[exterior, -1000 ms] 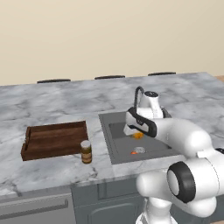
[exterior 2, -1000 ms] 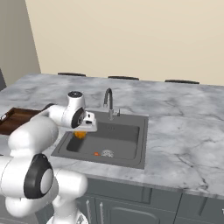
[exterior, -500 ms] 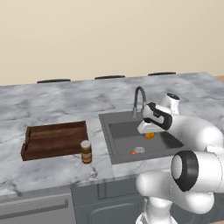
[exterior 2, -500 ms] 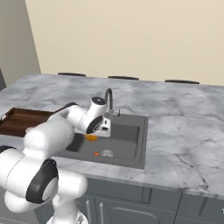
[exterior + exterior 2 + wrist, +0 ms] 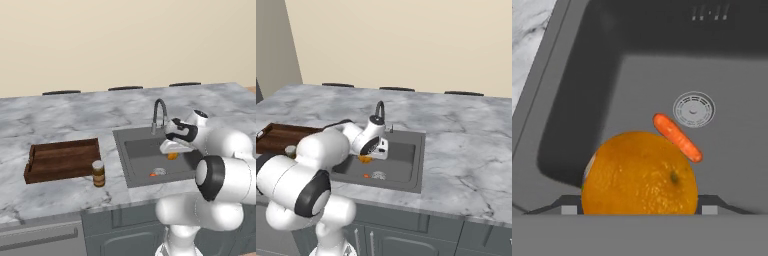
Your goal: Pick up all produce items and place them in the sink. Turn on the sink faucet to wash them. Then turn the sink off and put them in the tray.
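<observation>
The orange (image 5: 639, 174) is seen held between the fingers of the gripper (image 5: 639, 210) at the lower middle of the hand view, and in the left base view the gripper (image 5: 172, 148) hangs over the sink (image 5: 131, 170) at the centre right of the frame, with the fruit (image 5: 172, 156) just under it. The carrot (image 5: 677, 137) already lies on the basin floor, just beside the round drain (image 5: 694, 110), right of centre in the hand view. If the orange is let go from this height, it is judged likely to bounce or roll, and the carrot could be struck and pushed over the drain. The faucet (image 5: 159, 115) stands close behind the gripper in the left base view, so a careless lift or swing could knock the spout. The jar (image 5: 98, 173) sits near the tray (image 5: 62, 160) at the left of the table (image 5: 60, 117), and it could be toppled during a later transfer.
</observation>
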Robot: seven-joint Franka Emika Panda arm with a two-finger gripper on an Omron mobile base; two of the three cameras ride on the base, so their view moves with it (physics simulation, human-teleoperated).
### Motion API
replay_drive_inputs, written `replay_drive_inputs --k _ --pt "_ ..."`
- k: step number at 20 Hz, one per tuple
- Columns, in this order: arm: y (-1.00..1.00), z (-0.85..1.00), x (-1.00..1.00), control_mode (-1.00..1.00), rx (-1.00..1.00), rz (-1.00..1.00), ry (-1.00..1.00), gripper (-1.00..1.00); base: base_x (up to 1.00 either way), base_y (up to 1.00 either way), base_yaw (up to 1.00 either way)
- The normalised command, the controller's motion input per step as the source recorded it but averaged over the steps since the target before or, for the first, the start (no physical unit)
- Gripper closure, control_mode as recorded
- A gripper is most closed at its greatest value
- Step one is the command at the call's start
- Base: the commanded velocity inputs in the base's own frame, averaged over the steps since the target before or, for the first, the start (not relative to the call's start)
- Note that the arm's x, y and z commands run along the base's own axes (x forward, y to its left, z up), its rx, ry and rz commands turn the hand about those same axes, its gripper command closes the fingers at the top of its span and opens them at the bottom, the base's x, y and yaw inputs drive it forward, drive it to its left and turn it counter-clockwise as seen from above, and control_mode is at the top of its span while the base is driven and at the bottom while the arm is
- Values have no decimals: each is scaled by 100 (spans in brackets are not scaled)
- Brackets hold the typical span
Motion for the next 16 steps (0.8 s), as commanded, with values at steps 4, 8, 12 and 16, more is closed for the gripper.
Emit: replay_drive_inputs --k 4,8,12,16 --pt "-5 -34 20 -100 0 0 0 100 0 0 0" --pt "-1 -27 21 -100 0 0 0 100 0 0 0" --pt "0 -27 21 -100 0 0 0 100 0 0 0" --pt "0 -29 20 -100 0 0 0 100 0 0 0"
